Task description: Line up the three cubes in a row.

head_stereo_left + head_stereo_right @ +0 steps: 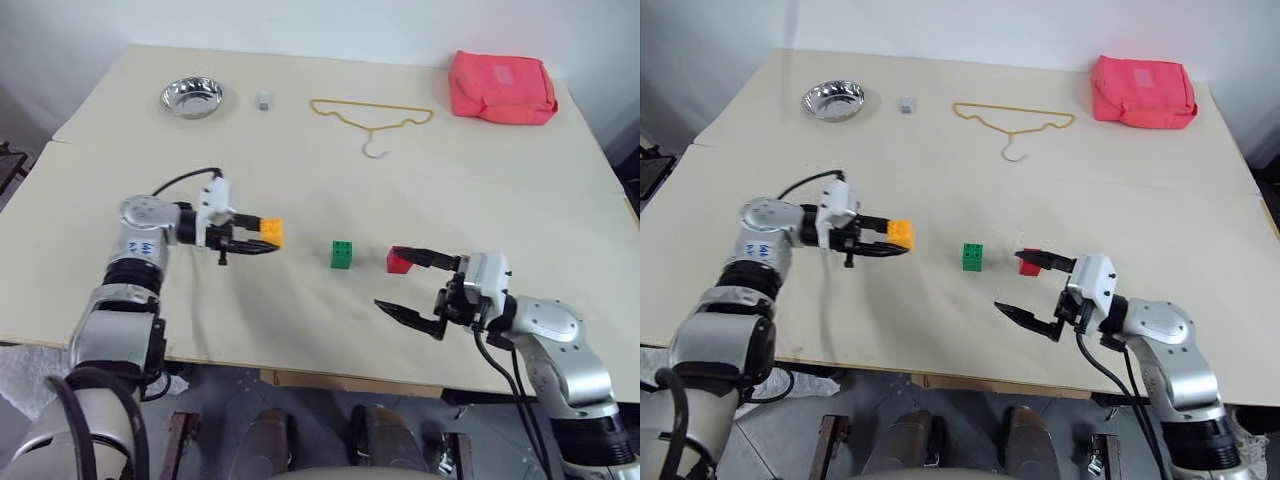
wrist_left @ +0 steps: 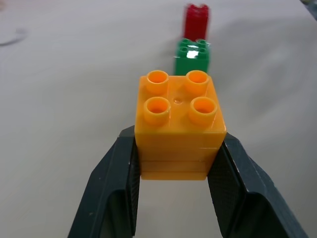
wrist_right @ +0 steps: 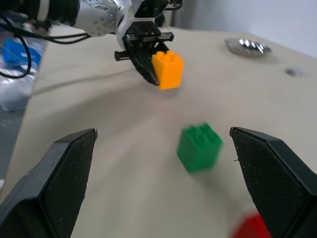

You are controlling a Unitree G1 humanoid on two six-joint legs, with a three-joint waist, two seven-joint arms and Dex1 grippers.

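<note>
Near the front edge of the pale bench [image 1: 300,330], the right pincer [image 1: 412,286] stood with its 2 fingers spread wide apart, gripping nothing. Just beyond its upper finger sat the red cube [image 1: 398,262], with the green cube [image 1: 342,254] near it to the left. Further left, the left pincer [image 1: 262,238] was clamped on the orange-yellow cube [image 1: 272,231], pointing toward the green one. At the far side lay a steel bowl [image 1: 191,97], a tiny grey block [image 1: 264,100], a yellow hanger [image 1: 372,118] and a red pouch [image 1: 501,87].
</note>
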